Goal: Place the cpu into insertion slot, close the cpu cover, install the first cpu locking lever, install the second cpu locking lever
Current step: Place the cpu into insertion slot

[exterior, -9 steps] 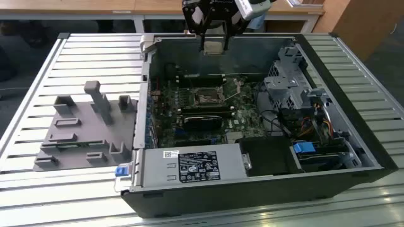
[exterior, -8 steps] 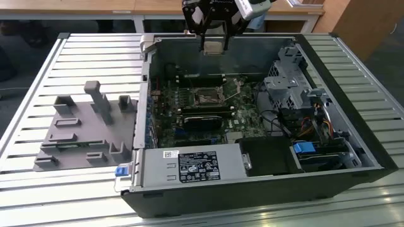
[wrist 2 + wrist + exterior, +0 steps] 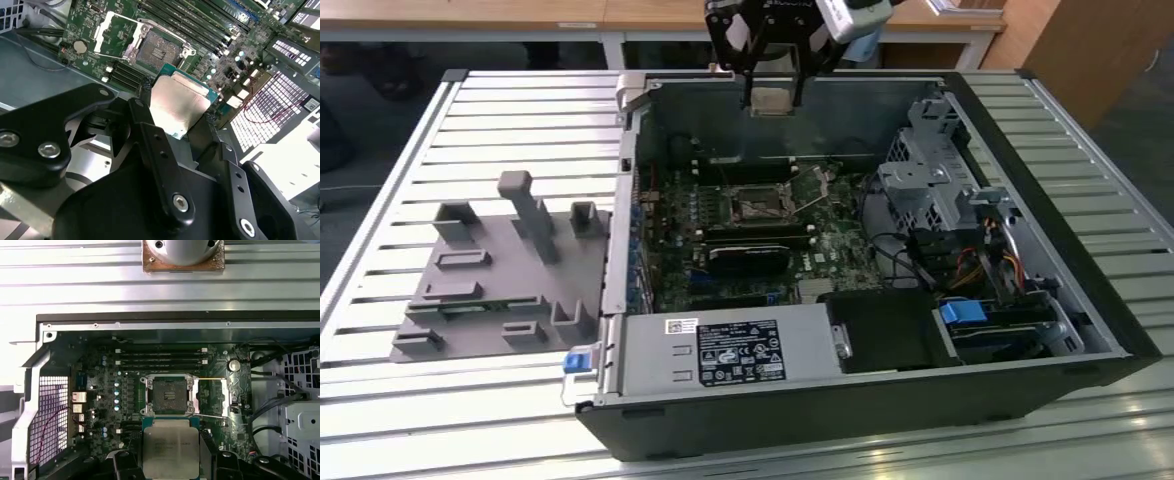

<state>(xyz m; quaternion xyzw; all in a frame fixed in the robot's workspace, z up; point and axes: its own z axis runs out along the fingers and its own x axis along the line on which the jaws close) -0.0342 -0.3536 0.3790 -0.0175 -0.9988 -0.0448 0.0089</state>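
As the socket (image 3: 157, 50) lay bare with its cover (image 3: 101, 32) tipped open beside it, the gripper (image 3: 177, 103) hung well above the socket, pinching the chip (image 3: 182, 95) by its edges to keep it flat

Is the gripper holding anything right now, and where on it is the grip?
Yes: the gripper holds the cpu, its fingers pinching two opposite side edges, with the metal face uncovered.

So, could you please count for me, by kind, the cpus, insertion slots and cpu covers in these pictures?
cpu: 1, gripped between the fingers
insertion slot: 1, with nothing in it
cpu cover: 1, swung open
Total: 3
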